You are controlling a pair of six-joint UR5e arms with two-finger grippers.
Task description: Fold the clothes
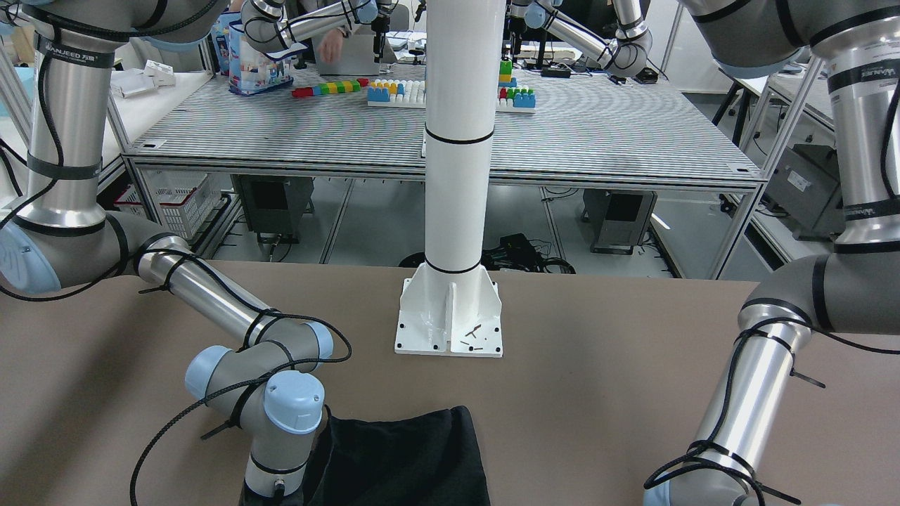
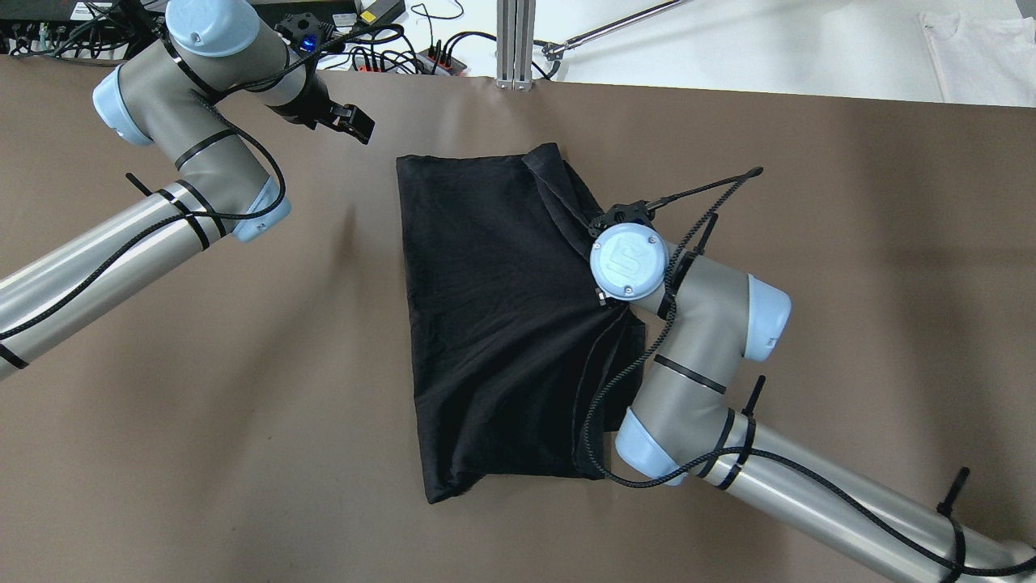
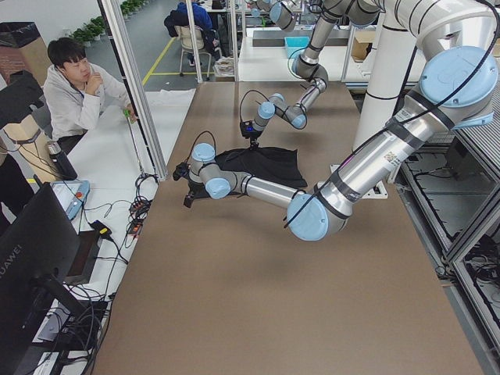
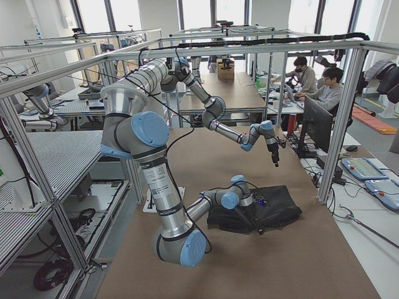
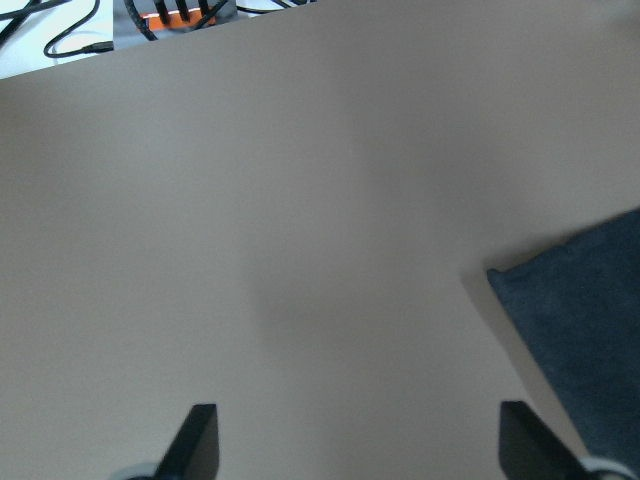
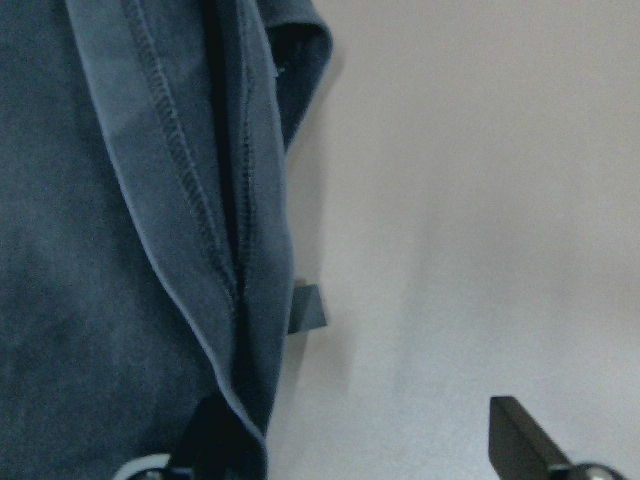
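The clothes (image 2: 494,324) are one black piece lying folded in a rough rectangle at the table's middle, with a hemmed flap turned over along the right side. My right gripper (image 6: 360,445) hangs open low over that hemmed edge (image 6: 190,230). Its left fingertip (image 6: 208,440) is at the fabric's border and the other is over bare table. In the overhead view its wrist (image 2: 628,259) hides it. My left gripper (image 5: 357,445) is open and empty beyond the cloth's far-left corner (image 5: 585,320), apart from it, and shows as the left gripper (image 2: 358,126) overhead.
A white pillar (image 1: 455,140) stands bolted on its base (image 1: 450,320) at the robot's side of the brown table (image 2: 202,364). Cables and a power strip (image 2: 388,57) lie past the far edge. A person (image 3: 74,90) watches from beside the table.
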